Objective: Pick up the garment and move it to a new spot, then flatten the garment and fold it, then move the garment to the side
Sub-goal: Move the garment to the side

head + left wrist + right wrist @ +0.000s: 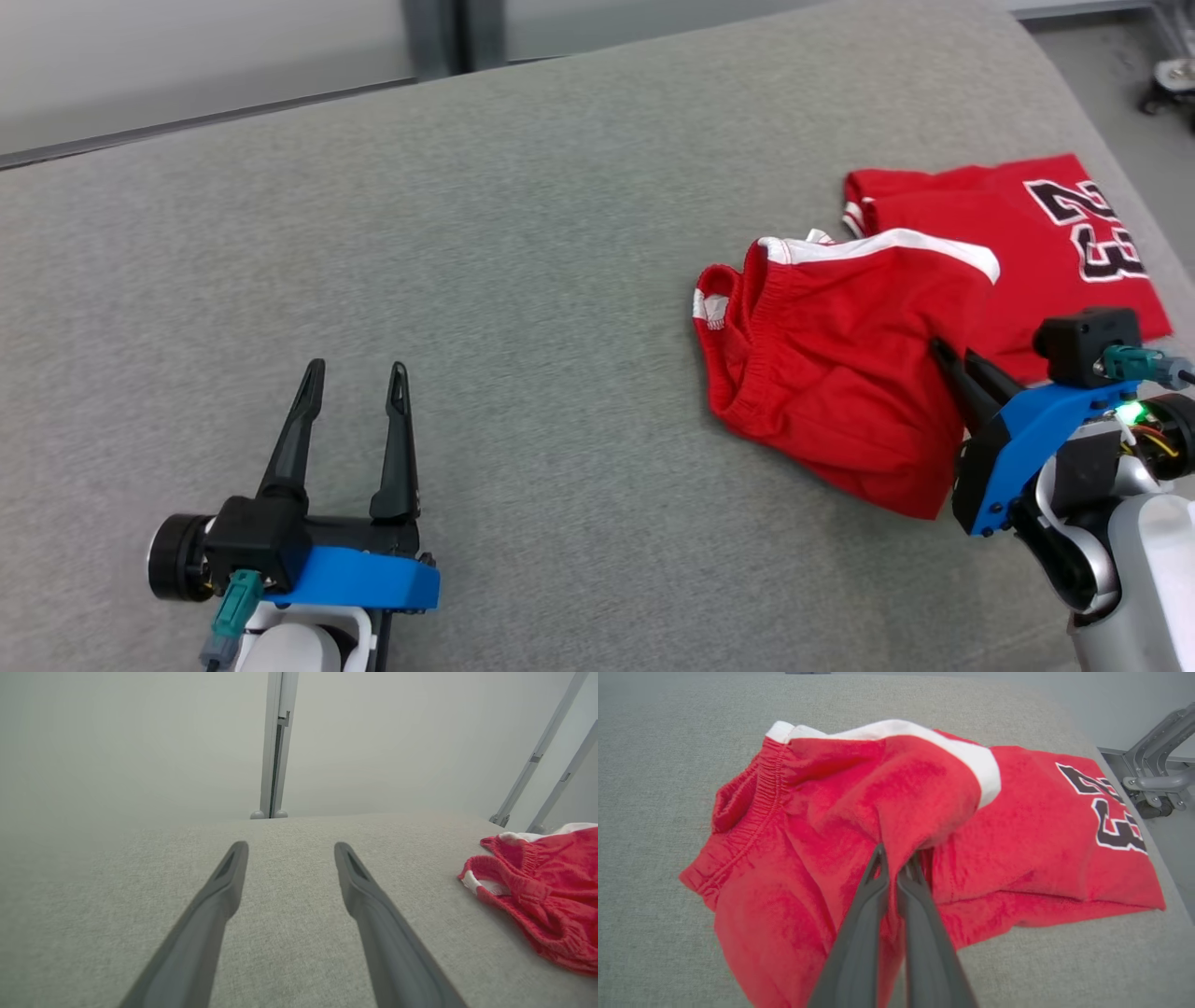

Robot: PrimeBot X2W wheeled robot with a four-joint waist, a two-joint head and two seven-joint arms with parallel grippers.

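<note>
Red white-trimmed jersey garment (822, 373) pinched at raised fold by right hand (895, 856); left hand (358, 371) wide, well left of garment. Slow lift advised, grip checked.

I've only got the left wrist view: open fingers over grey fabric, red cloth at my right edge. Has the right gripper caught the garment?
Observer: Yes, the right gripper is shut on a pinched fold of the red garment.
Operator: What lies past my edge?
Observer: A flat part printed with a black 23, toward the right edge of the grey surface.
</note>
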